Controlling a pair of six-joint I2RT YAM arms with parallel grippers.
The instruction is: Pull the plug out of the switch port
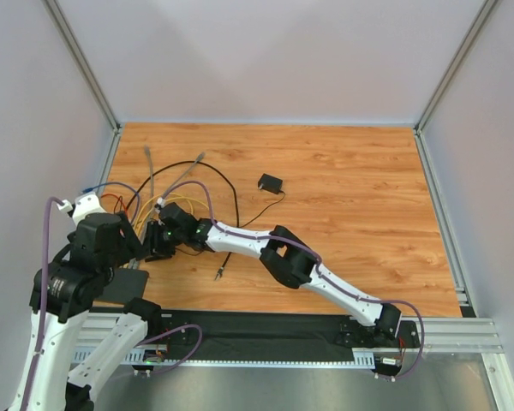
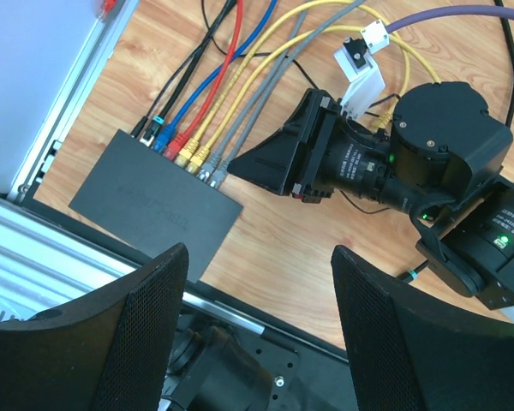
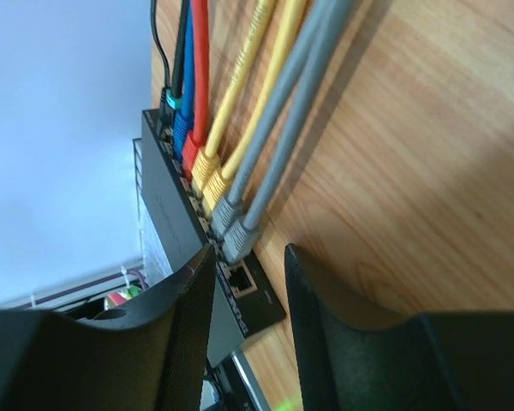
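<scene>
- Left wrist: flat matte black switch port (image 2: 146, 201) sits at the wooden table's (image 2: 274, 231) near-left corner; my left gripper (image 2: 257, 257) gapes empty.
- Only the right wrist shows my right gripper (image 3: 248, 257) parted, tips at the end grey plug (image 3: 237, 242).

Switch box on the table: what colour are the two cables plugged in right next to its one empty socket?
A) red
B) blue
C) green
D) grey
D: in the right wrist view the two grey cables sit in the switch box directly beside the empty socket at the end of the row.
</scene>
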